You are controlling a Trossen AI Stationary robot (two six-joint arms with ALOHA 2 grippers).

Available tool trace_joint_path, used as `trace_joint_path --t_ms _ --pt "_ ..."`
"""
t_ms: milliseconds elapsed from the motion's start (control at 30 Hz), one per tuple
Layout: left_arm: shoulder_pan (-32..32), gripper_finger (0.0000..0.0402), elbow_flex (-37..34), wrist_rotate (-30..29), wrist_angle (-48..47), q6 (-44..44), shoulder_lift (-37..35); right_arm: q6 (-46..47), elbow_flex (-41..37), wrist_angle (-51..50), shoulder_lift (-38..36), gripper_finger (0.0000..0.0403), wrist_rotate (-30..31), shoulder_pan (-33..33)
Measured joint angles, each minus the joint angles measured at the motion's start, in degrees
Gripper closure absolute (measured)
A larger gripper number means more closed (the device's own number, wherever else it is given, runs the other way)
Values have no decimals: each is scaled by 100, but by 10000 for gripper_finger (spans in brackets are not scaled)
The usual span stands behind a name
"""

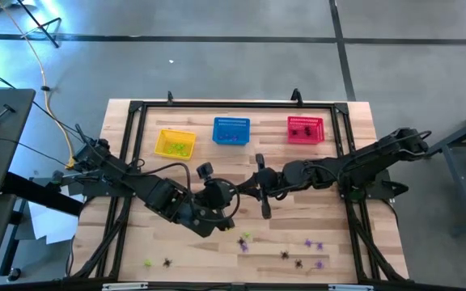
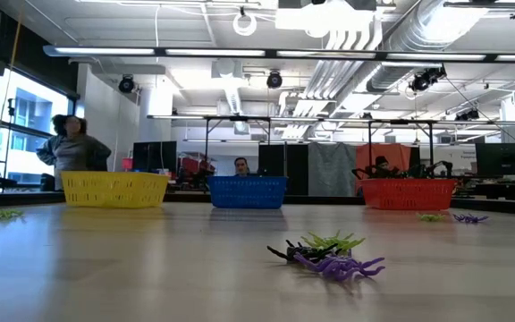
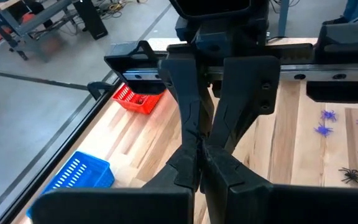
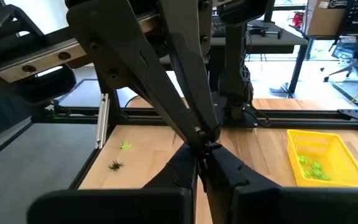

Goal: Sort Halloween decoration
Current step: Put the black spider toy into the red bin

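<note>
Tiny purple, green and black Halloween decorations (image 1: 284,255) lie scattered on the near part of the wooden table. A small cluster of them (image 2: 329,255) shows in the low view. My left gripper (image 3: 201,165) and my right gripper (image 4: 202,165) are both shut. They hang above the table's middle, tip to tip. The left gripper (image 1: 234,188) comes in from the left and the right gripper (image 1: 255,187) from the right. Whether a decoration sits between the tips is hidden by the fingers. My left gripper's shut fingertips (image 4: 207,138) meet the right gripper's tips in mid-air, slanting down from the table's left. I cannot tell if anything is pinched there. My right gripper's shut fingertips (image 3: 197,138) come almost level from the table's right against the left gripper's tips. The fingers hide what, if anything, lies between.
Three mesh baskets stand in a row at the far side: yellow (image 1: 175,144) with green pieces, blue (image 1: 231,131), and red (image 1: 305,129) with black pieces. A black frame (image 1: 136,109) borders the table. People show in the room beyond the table.
</note>
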Motion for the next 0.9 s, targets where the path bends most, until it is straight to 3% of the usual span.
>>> trace_joint_path --t_ms 200,567,700,900 --pt "0 385 1 178 0 4 0 123 0 -8 0 398 -82 0" --pt "0 292 5 354 -56 772 -4 455 -2 -254 -49 402 10 -15" --pt "-15 275 -2 602 -452 678 7 1011 14 -1620 -540 402 485 -287" --pt "-9 271 -2 921 -1412 -168 7 2175 15 -5031 -1572 402 842 -1261"
